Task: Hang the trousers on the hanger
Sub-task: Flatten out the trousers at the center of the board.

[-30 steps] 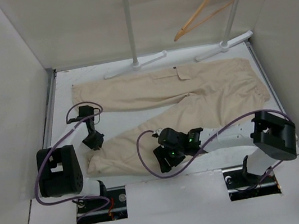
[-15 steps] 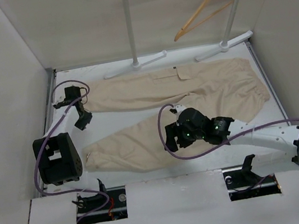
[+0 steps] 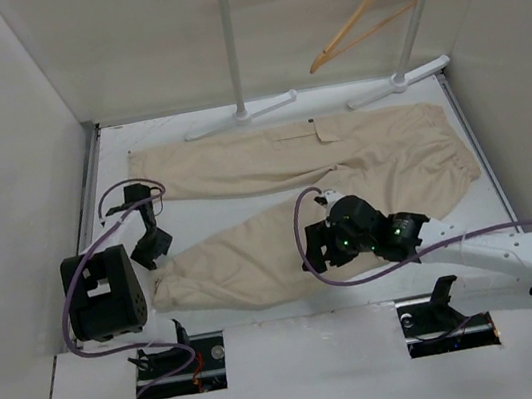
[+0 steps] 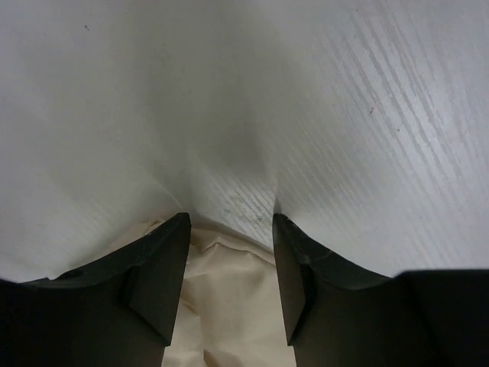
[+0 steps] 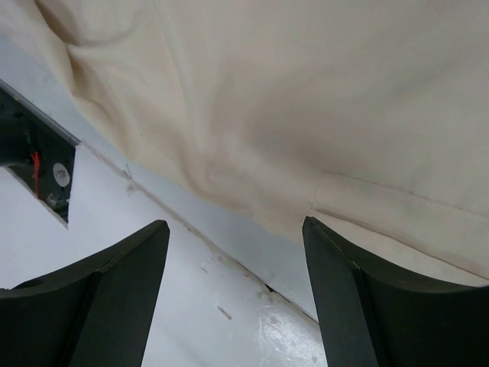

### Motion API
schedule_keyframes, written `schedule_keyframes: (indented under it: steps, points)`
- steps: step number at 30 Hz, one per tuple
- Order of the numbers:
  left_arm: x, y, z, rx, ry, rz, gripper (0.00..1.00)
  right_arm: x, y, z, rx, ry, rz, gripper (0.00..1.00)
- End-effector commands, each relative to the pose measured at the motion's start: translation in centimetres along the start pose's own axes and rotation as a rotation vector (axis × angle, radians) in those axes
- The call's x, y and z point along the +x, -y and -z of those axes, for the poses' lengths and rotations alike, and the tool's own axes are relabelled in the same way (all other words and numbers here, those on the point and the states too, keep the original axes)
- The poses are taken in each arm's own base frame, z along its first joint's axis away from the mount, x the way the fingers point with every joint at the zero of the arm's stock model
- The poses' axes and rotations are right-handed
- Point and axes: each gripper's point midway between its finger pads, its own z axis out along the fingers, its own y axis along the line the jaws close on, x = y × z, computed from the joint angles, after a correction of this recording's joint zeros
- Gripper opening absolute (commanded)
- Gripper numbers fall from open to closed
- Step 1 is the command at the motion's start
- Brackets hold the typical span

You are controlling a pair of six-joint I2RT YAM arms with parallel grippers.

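The trousers (image 3: 361, 159) are lying flat across the worktop (image 3: 111, 148), leaving bare room along its left edge. I'm holding the left jaws spread at the near leg's cuff, the right jaws spread over that leg's near edge. The hanger (image 3: 358, 14) is hanging far-right, well apart.

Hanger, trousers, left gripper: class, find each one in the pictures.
hanger (image 3: 329, 53), top external view, left end of the wood.
trousers (image 3: 239, 158), top external view, far leg.
left gripper (image 4: 231, 223), left wrist view, midway between its fingertips.
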Motion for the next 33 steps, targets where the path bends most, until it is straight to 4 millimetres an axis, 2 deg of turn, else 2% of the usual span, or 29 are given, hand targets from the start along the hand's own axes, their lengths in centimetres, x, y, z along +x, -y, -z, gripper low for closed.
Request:
schedule_keyframes:
  steps: [1, 5, 8, 11, 12, 15, 17, 19, 24, 29, 30, 33]
  points:
    - [-0.5, -0.6, -1.1, -0.016, 0.035, 0.062, 0.43, -1.0, -1.6, 0.6, -0.075, 0.040, -0.020, 0.76]
    - [-0.3, -0.3, -2.3, -0.028, 0.016, 0.063, 0.14, -0.6, -1.4, 0.9, -0.080, 0.043, -0.035, 0.76]
    - [-0.7, 1.1, -1.3, 0.022, 0.029, 0.056, 0.06, -1.1, -0.8, 1.2, -0.069, 0.065, -0.050, 0.76]
    - [-1.5, 1.5, 0.3, 0.048, 0.056, 0.055, 0.09, -1.9, -0.4, 1.2, -0.062, 0.078, -0.071, 0.77]
    - [-2.1, 1.2, 0.8, 0.050, 0.068, 0.068, 0.14, -1.9, -0.4, 1.1, -0.060, 0.075, -0.073, 0.77]
    - [-4.0, -0.6, 2.2, 0.024, 0.112, 0.103, 0.37, -1.9, -0.5, 0.9, -0.063, 0.069, -0.074, 0.78]
    - [-4.0, -1.8, 2.9, 0.002, 0.115, 0.110, 0.46, -1.8, -0.5, 0.8, -0.062, 0.060, -0.074, 0.78]
    - [-3.2, -3.0, 3.2, -0.033, 0.101, 0.102, 0.50, -1.6, -0.5, 0.5, -0.063, 0.053, -0.074, 0.78]
    - [-0.4, -4.6, 2.7, -0.094, 0.029, 0.103, 0.51, -1.4, -0.6, 0.4, -0.074, 0.044, -0.073, 0.78]
    - [1.2, -4.0, 1.0, -0.095, -0.019, 0.096, 0.47, -1.5, -1.0, 0.4, -0.091, 0.042, -0.070, 0.78]
    - [1.3, -3.9, 0.6, -0.095, -0.019, 0.096, 0.43, -1.4, -1.1, 0.4, -0.093, 0.040, -0.069, 0.78]
    - [0.9, -3.2, -0.5, -0.077, -0.005, 0.110, 0.23, -1.2, -1.2, 0.4, -0.098, 0.035, -0.065, 0.76]
